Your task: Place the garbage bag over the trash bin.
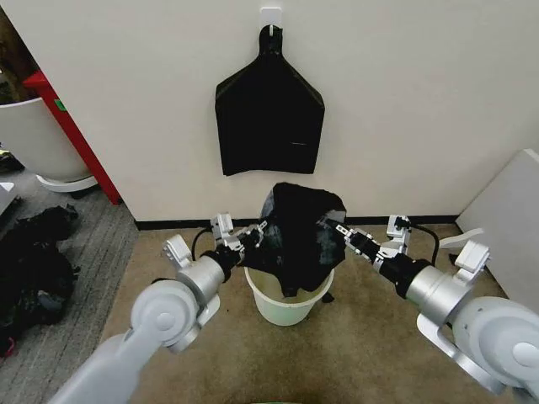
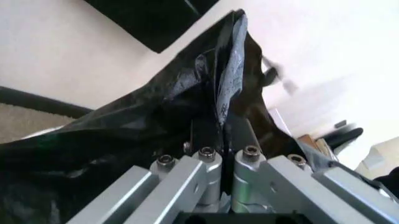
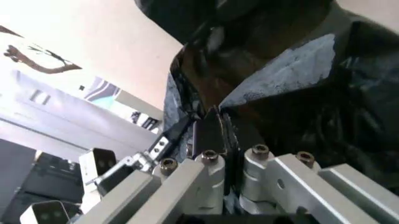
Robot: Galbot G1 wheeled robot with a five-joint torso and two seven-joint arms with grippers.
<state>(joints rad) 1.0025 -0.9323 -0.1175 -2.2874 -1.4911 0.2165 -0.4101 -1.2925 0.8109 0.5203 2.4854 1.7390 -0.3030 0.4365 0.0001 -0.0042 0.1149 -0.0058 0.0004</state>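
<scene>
garbage bag [image 1: 299, 236] held up over the trash bin [image 1: 288, 305], its lower end hanging inside the rim. left tool [image 1: 255, 238] clamped on the bag's edge at the bin's left side; the left wrist view shows fingers [image 2: 206, 135] pressed together on film. right tool [image 1: 337, 233] clamped on the opposite edge, right of the bin. bin stands on the floor by the wall, below a flat black bag bunch [image 1: 269, 118] hanging on a hook.
</scene>
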